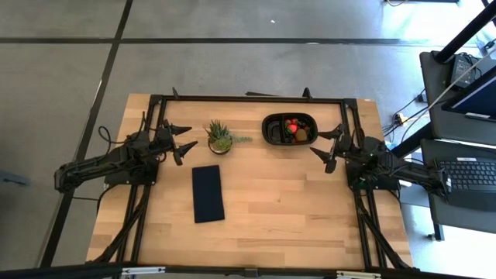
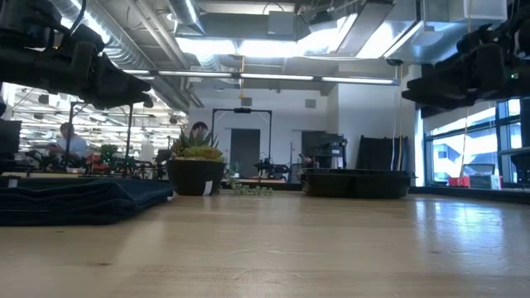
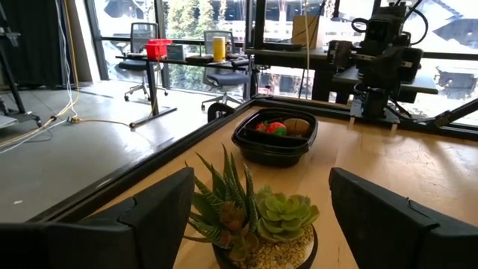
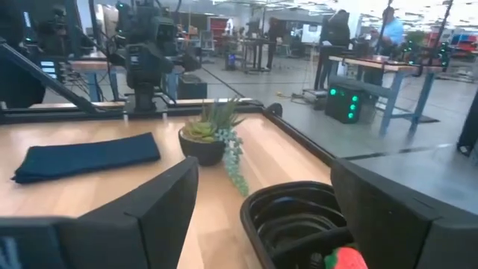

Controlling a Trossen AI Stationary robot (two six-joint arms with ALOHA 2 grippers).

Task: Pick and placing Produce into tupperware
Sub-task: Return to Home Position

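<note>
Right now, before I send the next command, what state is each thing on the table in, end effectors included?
produce: lying inside the tupperware.
tupperware: upright, no lid on it.
potted plant: upright.
dark pad: lying flat on the table.
left end effector: open, empty, raised beside the potted plant.
right end effector: open, empty, raised beside the tupperware.

Potted succulent (image 1: 220, 137); dark folded cloth (image 1: 208, 193)
</note>
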